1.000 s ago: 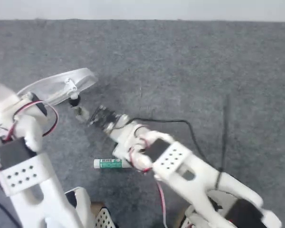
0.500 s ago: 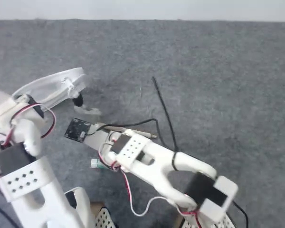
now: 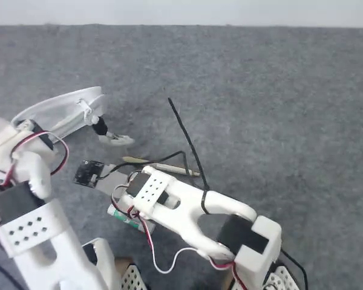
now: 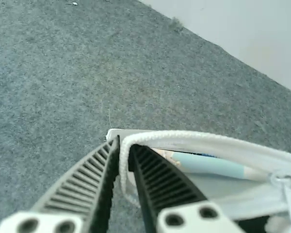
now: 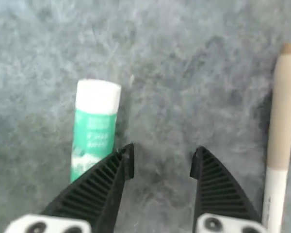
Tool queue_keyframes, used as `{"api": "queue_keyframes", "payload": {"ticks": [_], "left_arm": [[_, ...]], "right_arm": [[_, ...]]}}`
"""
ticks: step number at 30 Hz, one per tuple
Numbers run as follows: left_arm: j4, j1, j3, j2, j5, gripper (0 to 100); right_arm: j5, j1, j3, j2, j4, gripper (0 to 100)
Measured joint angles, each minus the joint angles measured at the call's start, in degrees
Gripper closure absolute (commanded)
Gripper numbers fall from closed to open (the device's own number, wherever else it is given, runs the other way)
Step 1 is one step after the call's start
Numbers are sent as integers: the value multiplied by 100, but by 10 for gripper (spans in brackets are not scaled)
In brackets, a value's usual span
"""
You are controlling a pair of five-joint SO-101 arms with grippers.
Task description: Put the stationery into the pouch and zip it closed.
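Two pieces of stationery lie loose, nearer the arms than the white zip pouch (image 3: 60, 115). One is a green-and-white glue stick (image 5: 94, 128), the other a slim pen with a beige cap and white barrel (image 5: 280, 141). The right gripper (image 5: 161, 158) hangs low over the grey carpet-like table cover (image 3: 278, 90) between them, its jaws spread fairly wide and holding nothing. The glue stick is just beside one jaw and the pen is well clear of the other. That spread looks suited to the stick's width, so I judge the stick to be the next pick. The jaws would first need to shift sideways to straddle it. In the high view the stick is partly tucked under the right arm, and the pen lies a little closer to the pouch than the stick does.

Farther off, the left gripper (image 4: 123, 145) is pinched tight on the pouch's corded white rim. It lifts that edge, probably to keep the mouth gaping for loading. A pale blue pen (image 4: 208, 164) already rests inside the pouch. At the pouch's end that faces the loose pen, a dark zip pull with a pale tab (image 3: 118, 140) droops onto the cover, so the zip is not yet drawn. A thin black cable (image 3: 184, 136) arcs up from the right arm, on the side of the loose pen away from the pouch. It and the dangling tab are what a carry toward the pouch might snag.
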Motion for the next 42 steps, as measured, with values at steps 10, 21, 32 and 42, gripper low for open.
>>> {"api": "queue_keyframes", "payload": {"ticks": [10,21,32,42], "left_arm": [[0,0,0,0,0,989],[0,0,0,0,0,989],[0,0,0,0,0,989],[0,0,0,0,0,989]], "right_arm": [[-765,-334,220,-949,273,803],[-923,-747,440,-35,-914,815],[-774,-352,149,18,-211,993],[-642,237,105,-246,756,992]]}}
